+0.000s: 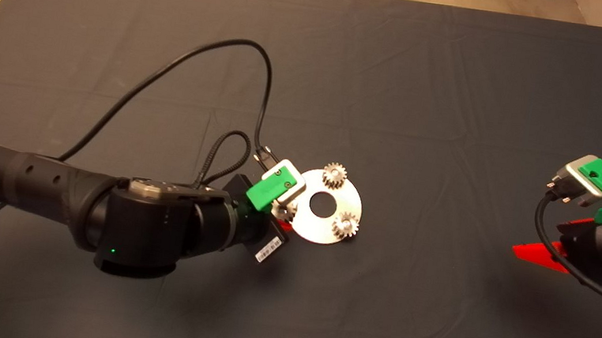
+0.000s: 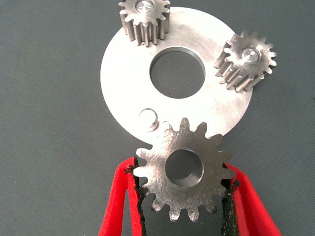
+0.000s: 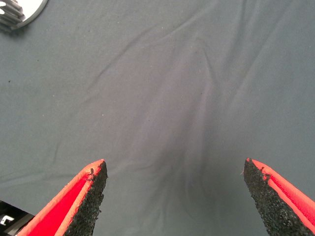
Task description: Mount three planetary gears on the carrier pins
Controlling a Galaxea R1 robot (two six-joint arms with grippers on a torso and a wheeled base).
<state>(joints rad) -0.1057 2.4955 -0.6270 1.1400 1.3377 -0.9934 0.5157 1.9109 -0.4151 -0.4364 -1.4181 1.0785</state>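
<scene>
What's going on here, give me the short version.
The left gripper holds the third planetary gear by its teeth at the edge of the silver disc, close to the one bare carrier pin but not yet on it. Two gears already sit on their pins. The right gripper waits open over the bare mat, off to the right.

The left end effector (image 2: 183, 196) holds the third gear (image 2: 183, 169) over the disc (image 2: 123, 73) rim, just beside the bare pin (image 2: 148, 118). Beyond it, two gears (image 2: 143, 18) (image 2: 245, 60) sit on their pins. The right end effector (image 3: 174, 196) hangs well apart above the mat (image 3: 172, 88).
</scene>
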